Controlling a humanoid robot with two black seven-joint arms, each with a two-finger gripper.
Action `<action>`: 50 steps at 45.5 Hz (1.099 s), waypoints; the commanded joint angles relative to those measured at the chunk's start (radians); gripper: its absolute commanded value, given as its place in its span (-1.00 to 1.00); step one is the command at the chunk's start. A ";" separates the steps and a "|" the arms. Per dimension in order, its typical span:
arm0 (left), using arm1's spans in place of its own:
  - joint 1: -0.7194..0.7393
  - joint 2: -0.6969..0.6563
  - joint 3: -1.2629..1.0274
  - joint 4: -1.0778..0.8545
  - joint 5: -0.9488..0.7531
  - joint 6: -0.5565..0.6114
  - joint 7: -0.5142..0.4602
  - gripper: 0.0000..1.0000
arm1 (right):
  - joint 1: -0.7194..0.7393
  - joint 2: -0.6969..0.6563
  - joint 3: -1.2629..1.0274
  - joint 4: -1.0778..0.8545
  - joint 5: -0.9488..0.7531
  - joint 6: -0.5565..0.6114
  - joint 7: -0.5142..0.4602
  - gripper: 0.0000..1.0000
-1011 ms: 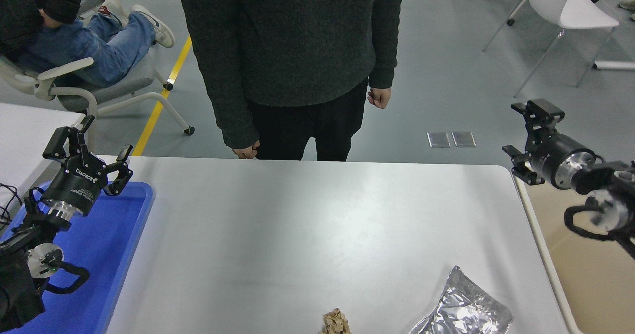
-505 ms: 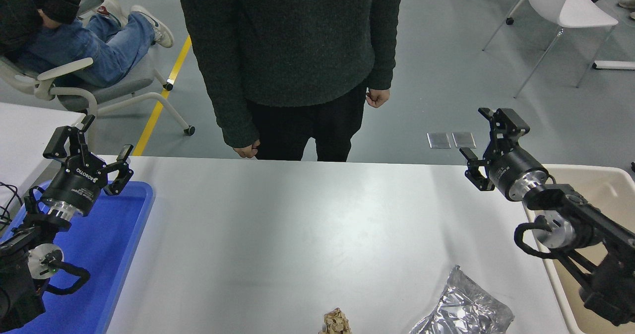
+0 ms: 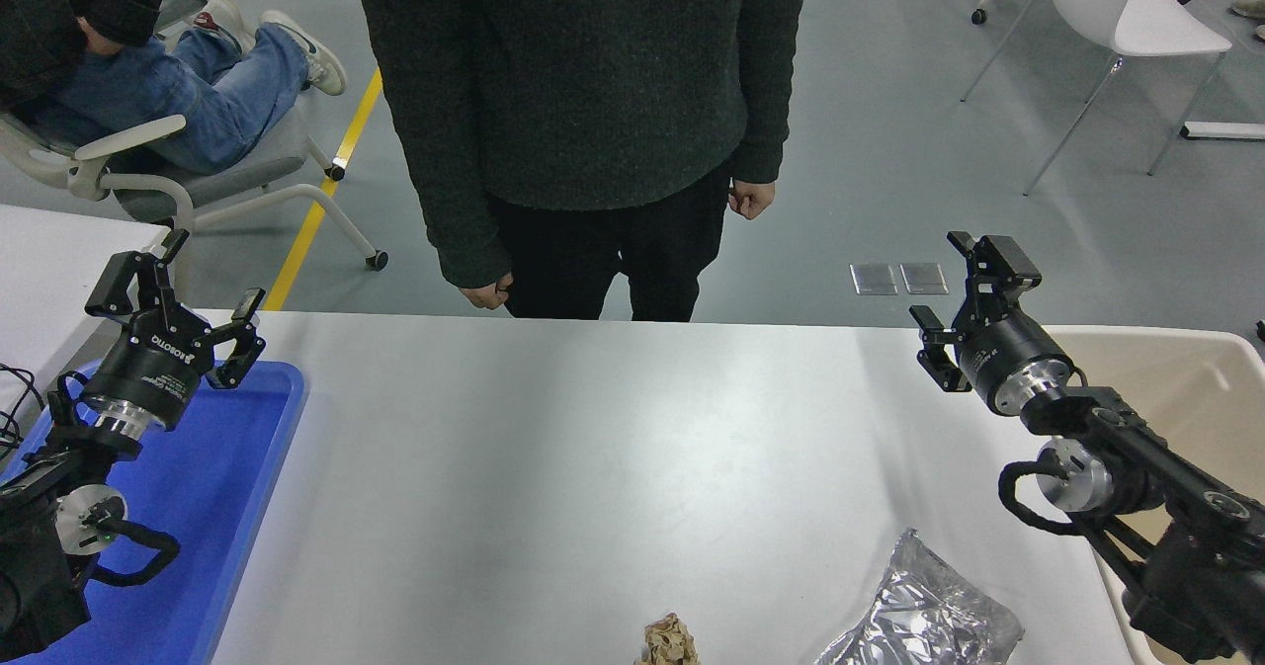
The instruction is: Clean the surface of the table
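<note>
The white table surface (image 3: 593, 448) fills the middle of the head view. A crumpled silver foil bag (image 3: 924, 616) lies near its front right. A small crumpled brown scrap (image 3: 670, 642) sits at the front edge, left of the bag. My right gripper (image 3: 954, 299) hovers open and empty above the table's far right corner, well behind the foil bag. My left gripper (image 3: 173, 285) is parked open above the blue tray (image 3: 212, 487) at the left, holding nothing.
A beige bin (image 3: 1186, 388) stands just off the table's right edge, under my right arm. A person in a dark sweater (image 3: 583, 102) stands at the far side. Chairs and a seated person are on the floor beyond.
My right arm has swung in from the right over the bin toward the table's far right corner, slowing over the last half second. The left arm has not moved.
</note>
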 commanded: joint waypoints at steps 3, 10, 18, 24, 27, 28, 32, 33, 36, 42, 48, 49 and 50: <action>0.000 0.000 0.000 0.001 0.000 0.000 0.000 1.00 | -0.001 0.005 -0.001 -0.014 -0.003 -0.001 0.007 0.97; 0.000 0.000 0.000 0.000 0.000 0.000 0.000 1.00 | 0.002 0.001 -0.001 -0.014 -0.003 -0.001 0.007 0.97; 0.000 0.000 0.000 0.000 0.000 0.000 0.000 1.00 | 0.008 -0.044 -0.036 -0.007 -0.011 0.002 0.007 0.97; 0.000 0.000 0.000 0.000 0.000 0.000 0.000 1.00 | 0.018 -0.119 -0.131 0.003 -0.100 0.002 0.007 0.97; 0.000 0.000 0.000 0.000 0.000 0.000 0.000 1.00 | 0.027 -0.153 -0.176 0.006 -0.147 0.006 0.007 0.97; 0.000 0.000 0.000 0.000 0.000 0.000 0.000 1.00 | 0.031 -0.163 -0.191 0.008 -0.161 0.008 0.007 0.97; 0.000 0.000 0.000 0.000 0.000 0.000 0.000 1.00 | 0.039 -0.220 -0.248 0.035 -0.204 0.009 0.007 0.97; 0.000 0.000 0.000 0.000 0.000 0.000 0.000 1.00 | 0.042 -0.235 -0.265 0.046 -0.218 0.009 0.007 0.97; 0.000 0.000 0.000 0.000 0.000 0.000 0.000 1.00 | 0.062 -0.286 -0.318 0.083 -0.252 0.009 0.007 0.97; 0.000 0.000 0.000 0.000 0.000 0.000 0.000 1.00 | 0.105 -0.374 -0.426 0.121 -0.328 0.009 0.007 0.97; 0.000 0.000 0.000 0.000 0.000 0.000 0.000 1.00 | 0.136 -0.462 -0.498 0.155 -0.429 0.025 0.007 0.97; 0.000 0.000 0.000 0.000 0.000 0.000 0.000 1.00 | 0.137 -0.479 -0.503 0.166 -0.446 0.034 0.007 0.97; 0.000 0.000 0.000 0.000 0.000 0.000 0.000 1.00 | 0.137 -0.496 -0.504 0.178 -0.463 0.042 0.007 0.97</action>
